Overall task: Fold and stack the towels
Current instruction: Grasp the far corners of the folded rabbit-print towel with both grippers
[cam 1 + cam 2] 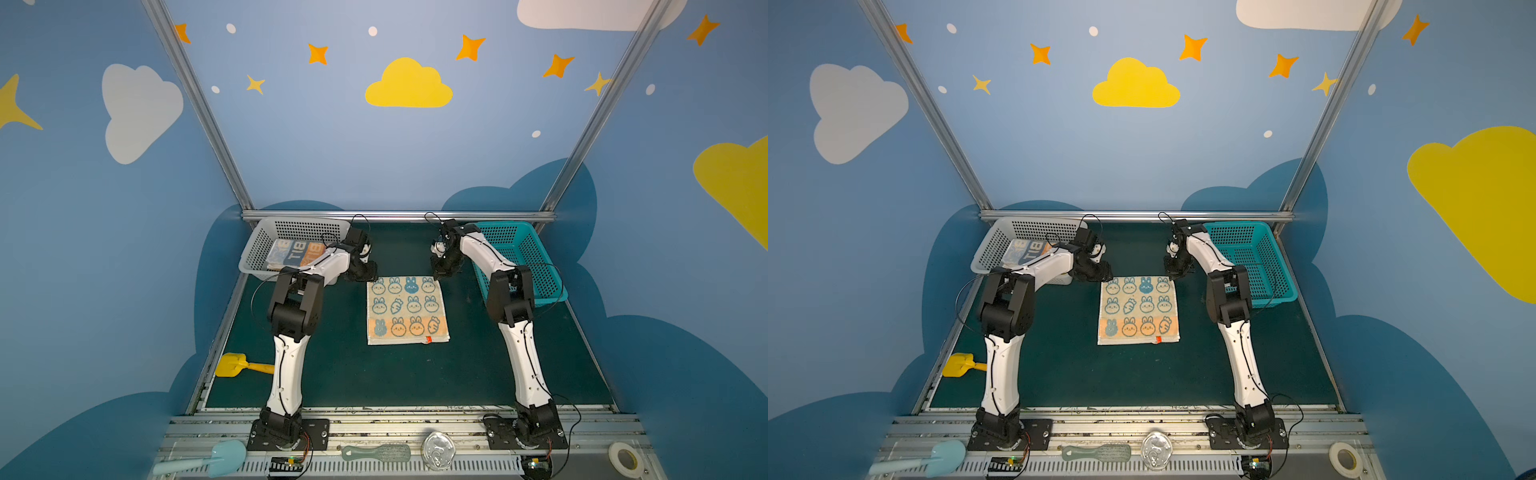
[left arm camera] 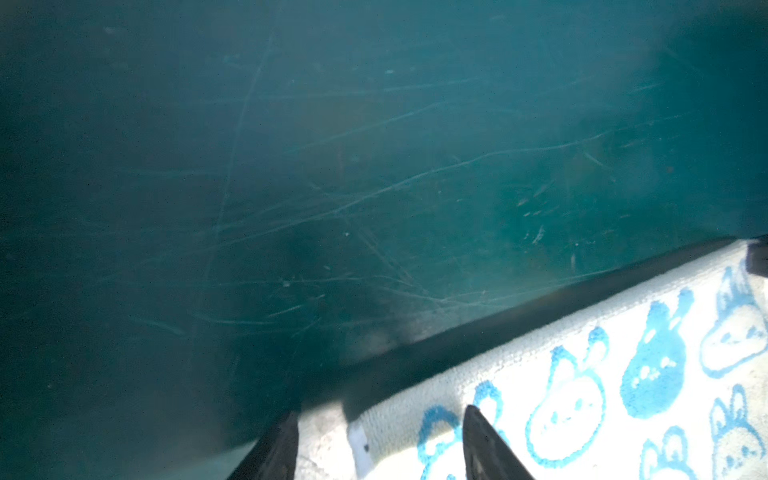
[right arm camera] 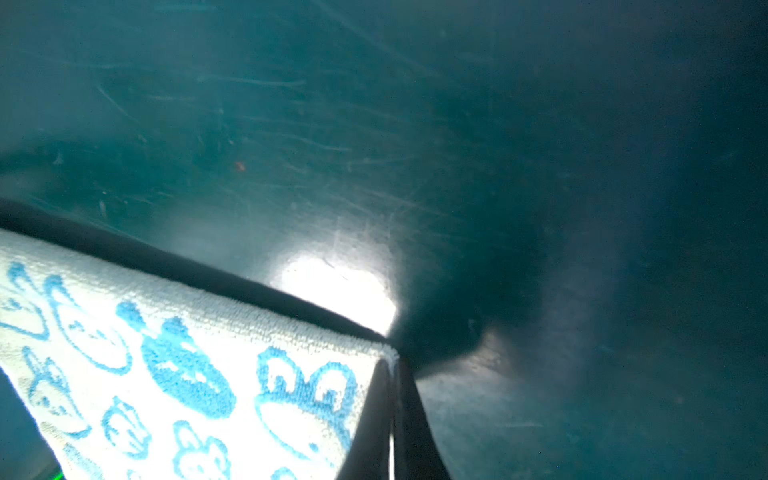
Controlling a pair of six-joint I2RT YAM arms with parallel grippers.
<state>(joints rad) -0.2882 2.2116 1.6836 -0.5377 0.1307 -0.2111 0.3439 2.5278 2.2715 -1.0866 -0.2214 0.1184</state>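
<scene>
Towel (image 1: 408, 309) far corners occluded in both top views. Right gripper (image 3: 394, 374) clamps fuzzy terry corner; left gripper (image 2: 382, 415) jaws apart, straddling other corner.

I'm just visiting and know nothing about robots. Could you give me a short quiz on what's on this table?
1. True or false: the lettered towel lies on top of the bunny towel.
2. Which gripper is shut on a far corner of the bunny towel? A) left gripper B) right gripper C) neither
3. Fill in: the left gripper's jaws stand ___ astride the other far corner.
Key: 1 false, the lettered towel lies in the grey basket; 2 B; 3 open.
</scene>
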